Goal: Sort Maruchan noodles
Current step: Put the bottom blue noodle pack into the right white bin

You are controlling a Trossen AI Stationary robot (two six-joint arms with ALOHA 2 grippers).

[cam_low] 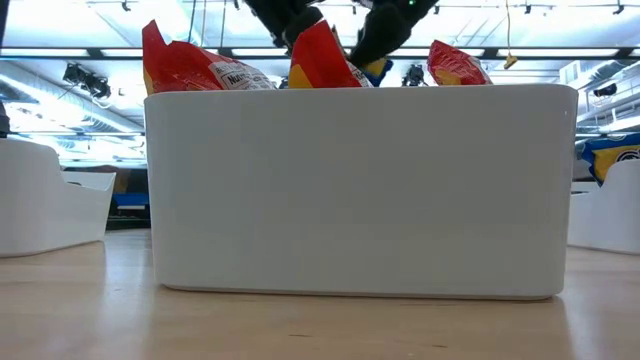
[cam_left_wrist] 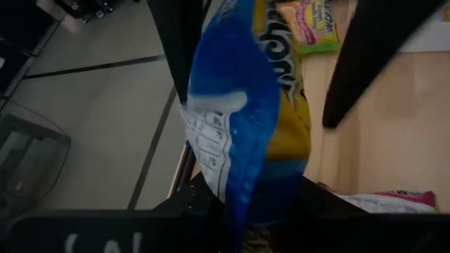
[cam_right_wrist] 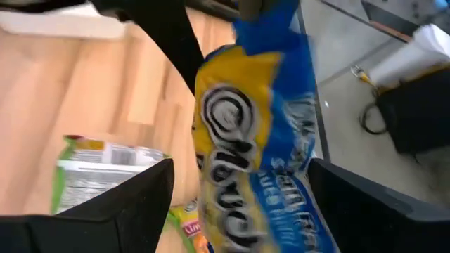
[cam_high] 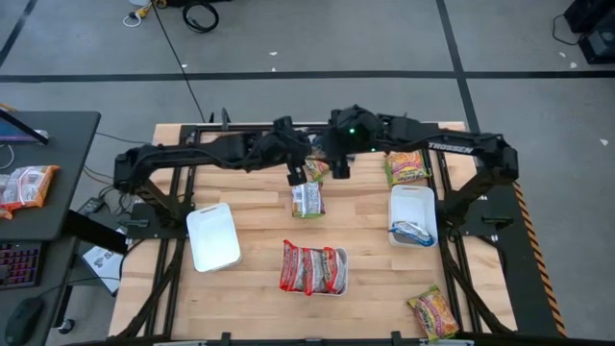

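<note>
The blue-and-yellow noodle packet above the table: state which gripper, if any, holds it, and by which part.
The left gripper holds the blue-and-yellow packet by one end edge. The right gripper stands open around it without gripping.

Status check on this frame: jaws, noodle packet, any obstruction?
Left gripper shut on blue-and-yellow packet, held above the table's far side. Right gripper jaws open around the same packet. Nothing in the way.

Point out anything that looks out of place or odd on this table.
One yellow-orange-green packet lies askew at the table's front right corner, away from any tray. A blue-and-yellow packet hangs in mid-air between the two arms, pinched by the left pincer, with the right pincer open beside it. The left tray looks empty.
</note>
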